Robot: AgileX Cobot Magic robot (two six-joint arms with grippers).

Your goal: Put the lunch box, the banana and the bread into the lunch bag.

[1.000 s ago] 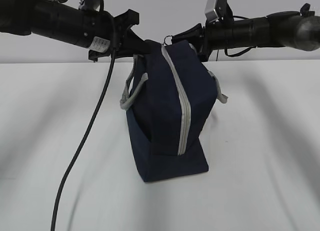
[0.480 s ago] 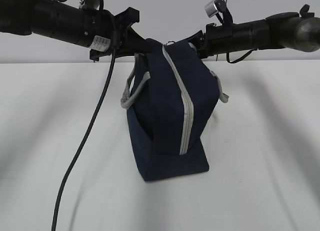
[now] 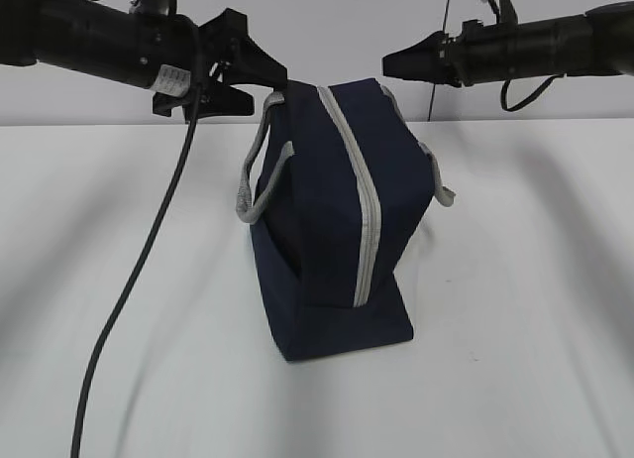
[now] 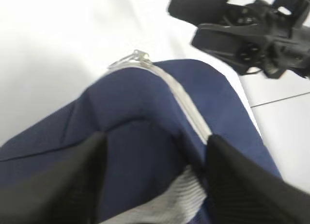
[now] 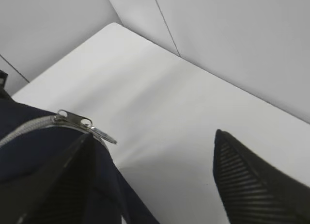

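Standing upright at the centre of the exterior view, the lunch bag is resting on the white table with its grey zipper band running from the top edge down the near face; the band appears zipped shut, so the lunch box, banana and bread are not showing anywhere.

The left gripper is sitting at the upper left of the frame, its open fingers straddling the bag's top left corner; in the left wrist view both fingers are flanking blue fabric without clearly pinching it.

The right gripper is hovering at the upper right, just above and apart from the bag, its fingers spread wide and holding nothing.

The zipper pull is lying at the bag's top, at the far end of the band, showing at the left of the right wrist view. It is sitting nearer the right gripper, a little below it and toward centre frame.

Counting: one bag, one zipper pull, two grey strap handles, two grippers.
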